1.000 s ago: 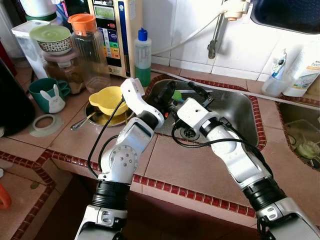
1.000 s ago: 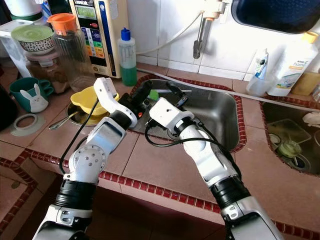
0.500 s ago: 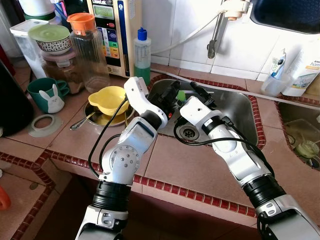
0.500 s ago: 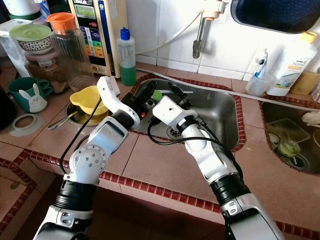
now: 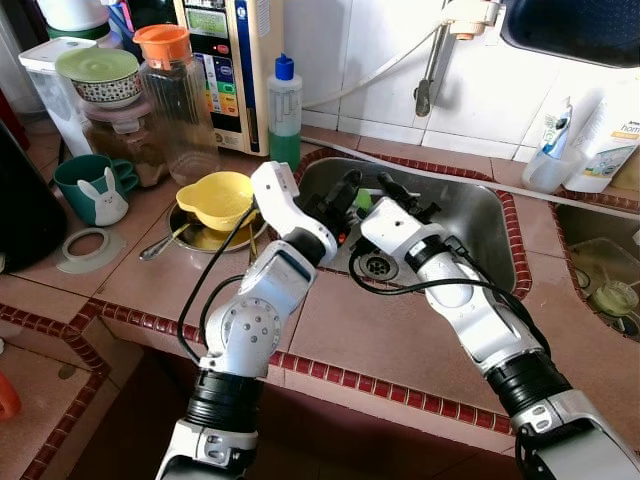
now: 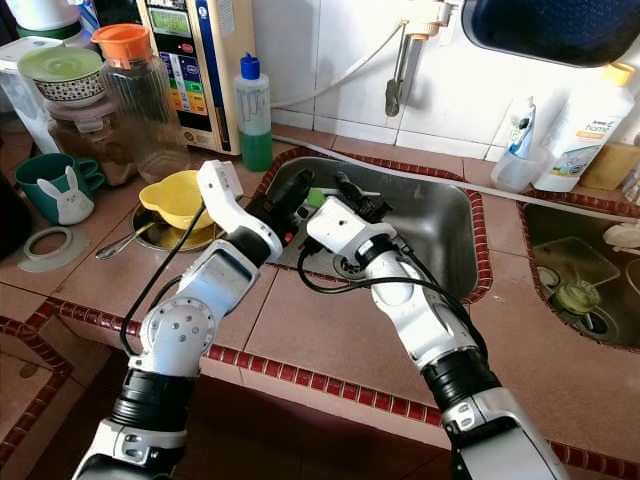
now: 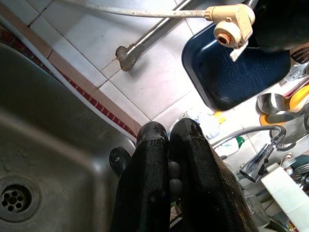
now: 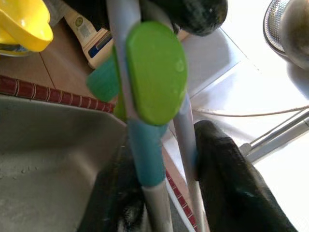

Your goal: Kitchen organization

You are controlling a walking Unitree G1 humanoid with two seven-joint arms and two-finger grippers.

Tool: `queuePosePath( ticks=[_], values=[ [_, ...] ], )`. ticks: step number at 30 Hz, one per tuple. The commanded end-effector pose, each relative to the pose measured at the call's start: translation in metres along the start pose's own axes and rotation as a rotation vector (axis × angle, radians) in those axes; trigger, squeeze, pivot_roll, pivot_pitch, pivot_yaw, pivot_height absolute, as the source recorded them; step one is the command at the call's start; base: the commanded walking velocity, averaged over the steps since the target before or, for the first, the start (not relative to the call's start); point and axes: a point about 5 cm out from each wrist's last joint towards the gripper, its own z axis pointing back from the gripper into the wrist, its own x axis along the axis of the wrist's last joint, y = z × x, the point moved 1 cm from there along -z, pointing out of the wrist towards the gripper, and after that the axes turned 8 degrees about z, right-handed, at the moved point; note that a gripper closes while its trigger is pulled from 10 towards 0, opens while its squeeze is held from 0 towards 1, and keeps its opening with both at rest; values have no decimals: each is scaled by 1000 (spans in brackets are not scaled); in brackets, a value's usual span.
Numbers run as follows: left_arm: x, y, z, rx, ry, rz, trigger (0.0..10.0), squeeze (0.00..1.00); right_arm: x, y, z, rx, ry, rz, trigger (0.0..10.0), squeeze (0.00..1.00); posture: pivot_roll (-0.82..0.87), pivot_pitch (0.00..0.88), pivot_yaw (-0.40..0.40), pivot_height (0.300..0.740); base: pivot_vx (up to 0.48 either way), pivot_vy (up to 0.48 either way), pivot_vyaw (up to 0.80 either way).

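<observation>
A utensil with a green pad [image 8: 154, 72], a teal grip and thin metal rods is held over the steel sink [image 5: 470, 215]. My right gripper [image 5: 397, 192] is shut on it, one black finger [image 8: 236, 183] on each side of the rods. In the head views its green end [image 6: 316, 197] shows between the two grippers. My left gripper [image 5: 345, 190] hangs over the sink's left rim, with its fingers [image 7: 154, 164] closed on the utensil's grey handle ends. Its tip [image 8: 193, 9] sits right at the utensil's far end.
On the counter to the left are a yellow bowl [image 5: 215, 198] on a metal plate with a spoon, a teal bunny mug [image 5: 95, 188], an orange-lidded pitcher [image 5: 175, 90] and a green soap bottle [image 5: 285, 105]. The faucet [image 5: 432, 70] hangs above the sink. A second basin [image 5: 600, 270] lies to the right.
My left gripper has moved right, closer to the right gripper. The right gripper has shifted slightly, still holding the utensil.
</observation>
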Motion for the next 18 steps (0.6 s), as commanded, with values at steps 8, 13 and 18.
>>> queuePosePath(
  ticks=[8, 13, 18],
  values=[
    [-32, -35, -9, -82, 74, 67, 10000, 0, 2, 0, -1, -9, -11, 8, 0, 0, 123, 0, -32, 740, 0, 0, 0],
    [-30, -33, -9, -74, 68, 61, 10000, 0, 1, 1, 0, -8, -11, 8, 0, 0, 123, 0, -31, 740, 0, 0, 0],
    [-30, -36, -9, -89, 65, 83, 10000, 133, 1, -1, 1, -13, -13, 11, 0, 0, 117, 0, -26, 740, 0, 0, 0]
  ],
)
